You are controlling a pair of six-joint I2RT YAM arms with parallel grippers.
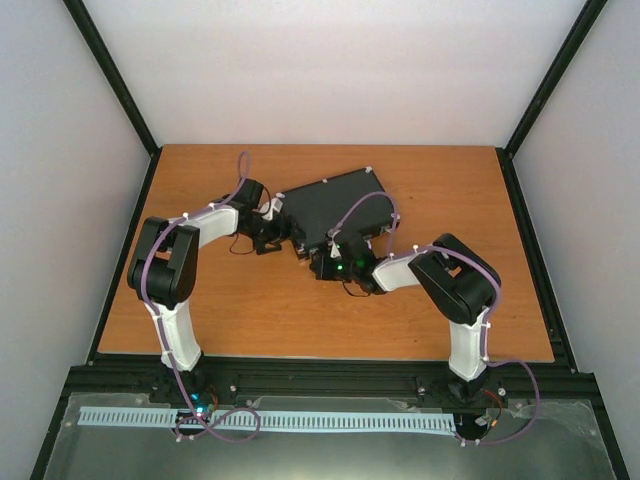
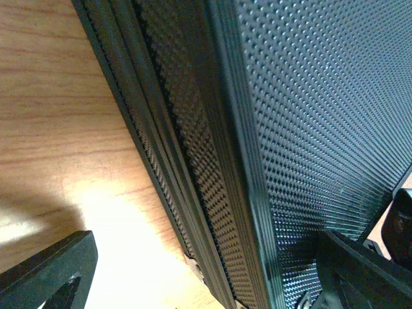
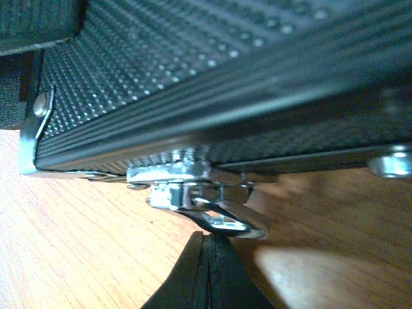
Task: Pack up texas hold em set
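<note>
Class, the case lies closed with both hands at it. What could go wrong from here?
The shut right hand could slip off the silver latch instead of working it. The open left hand only straddles an edge of the black case, so a push may slide it across the table.

Count on tabletop [image 1: 420,320]: one black case [image 1: 330,205]. One silver latch [image 3: 187,190] seen on case front edge. Two end effectors: left end effector [image 1: 268,228] at case left side, right end effector [image 1: 333,262] at case front edge.
</note>
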